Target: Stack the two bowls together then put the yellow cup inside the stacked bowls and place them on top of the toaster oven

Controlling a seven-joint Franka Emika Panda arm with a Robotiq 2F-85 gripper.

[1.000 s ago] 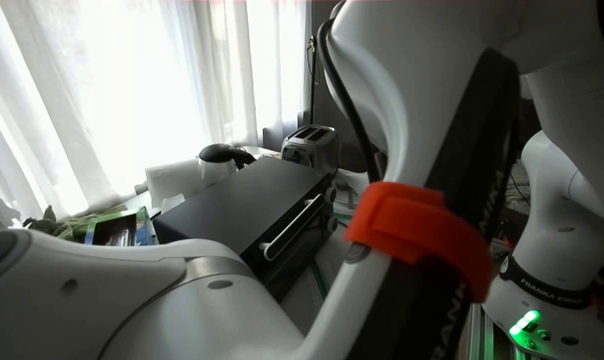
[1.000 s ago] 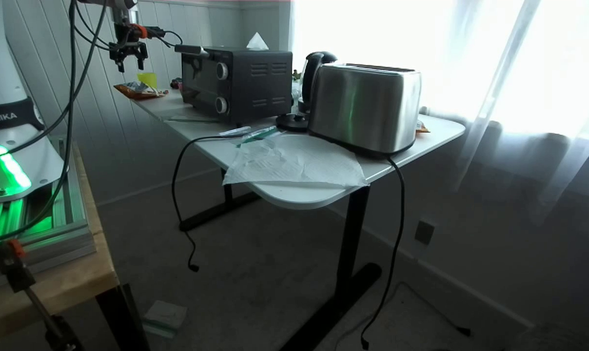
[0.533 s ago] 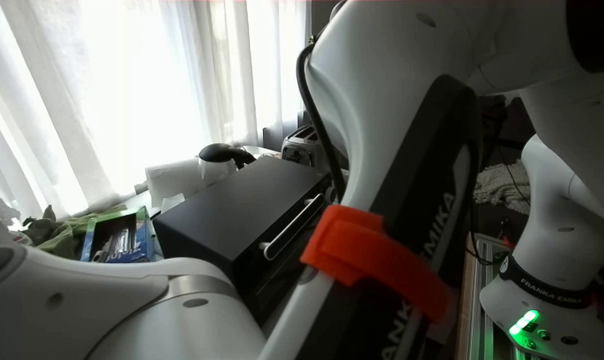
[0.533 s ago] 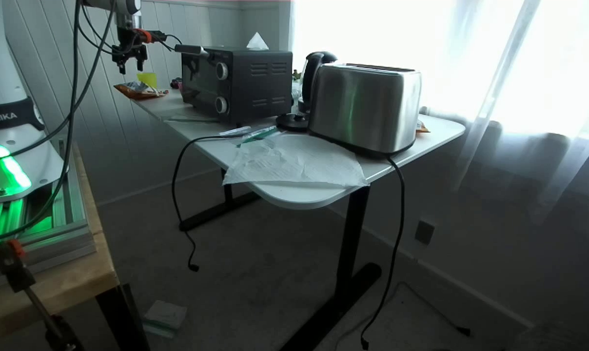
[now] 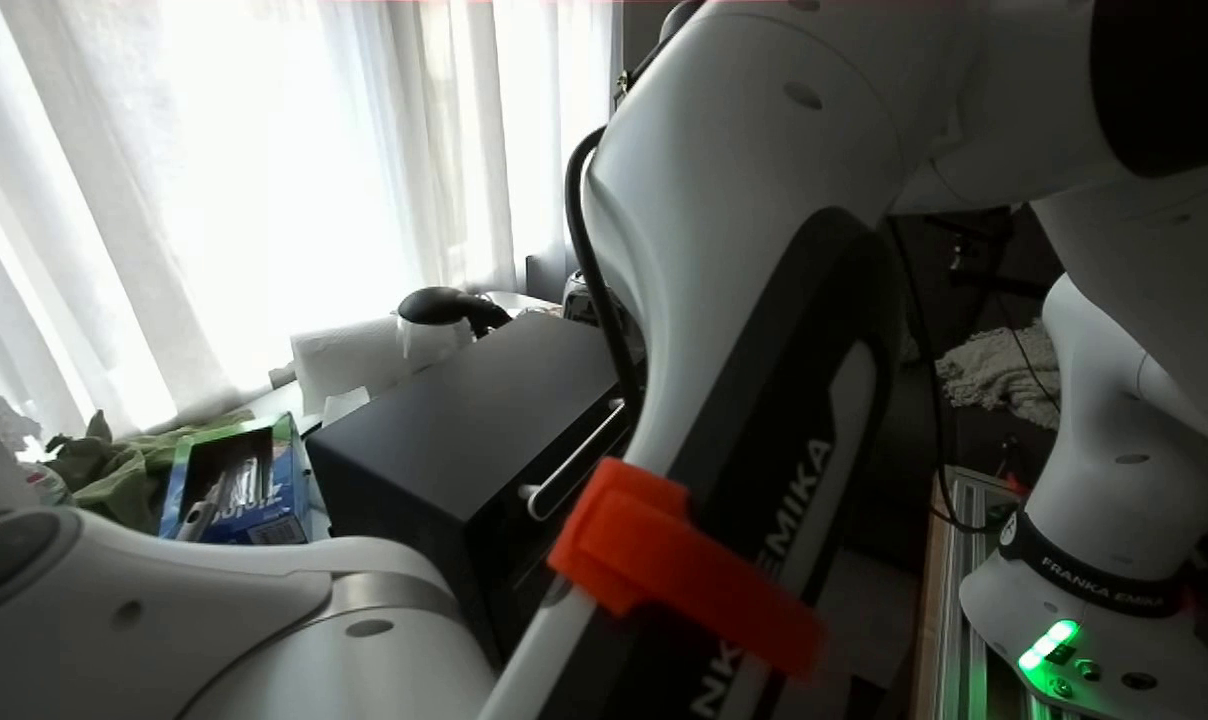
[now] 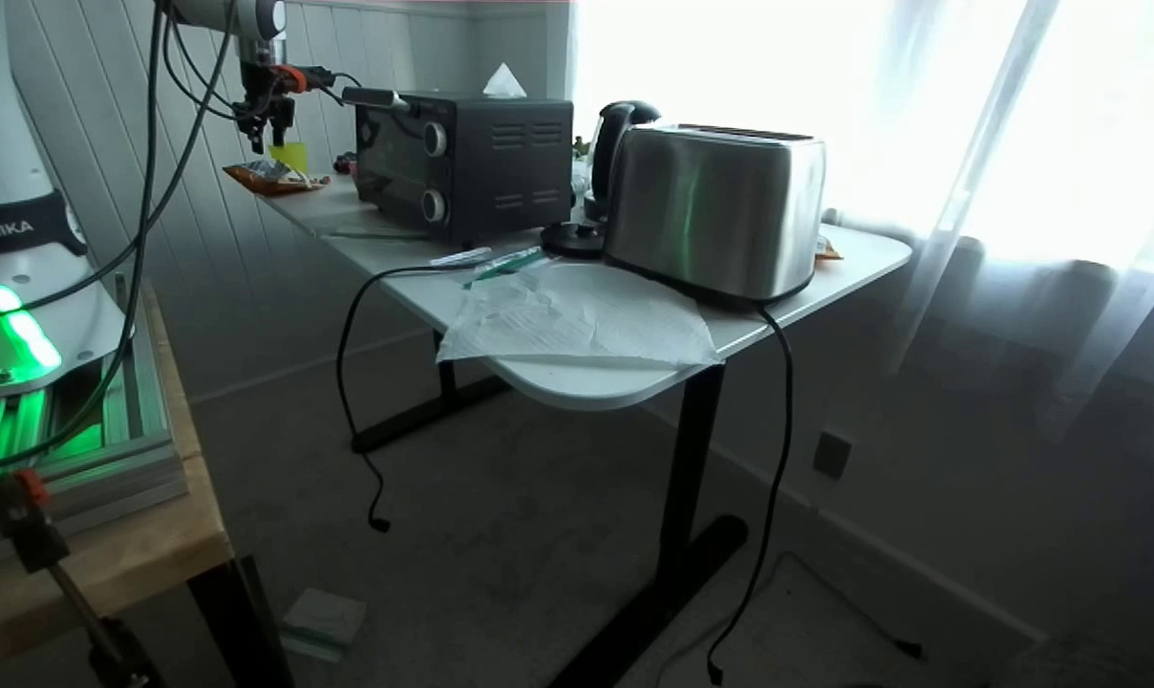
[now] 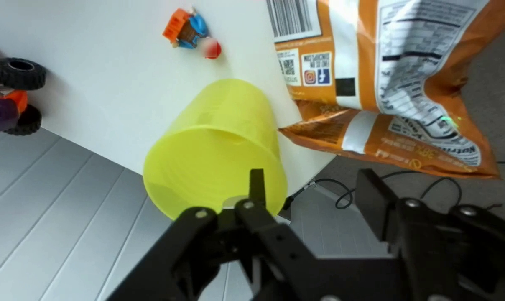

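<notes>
The fingers (image 7: 373,200) of the gripper (image 7: 313,190) are partly open and closing, near one end of a white table (image 6: 859,250). There the yellow cup (image 7: 219,154) is standing upright just beside an orange snack bag (image 7: 403,92); the black toaster oven (image 6: 510,162) and a steel toaster (image 6: 711,210) are sitting farther along. Sheer curtains (image 5: 384,150) are hanging backlit, and a panelled wall (image 6: 405,48) is rising behind. In the wrist view, one finger is overlapping the cup's mouth, leaving contact unclear. In an exterior view, the arm (image 5: 724,200) is covering much of the oven's front; the wrist view is cutting off a toy vehicle (image 7: 8,100).
</notes>
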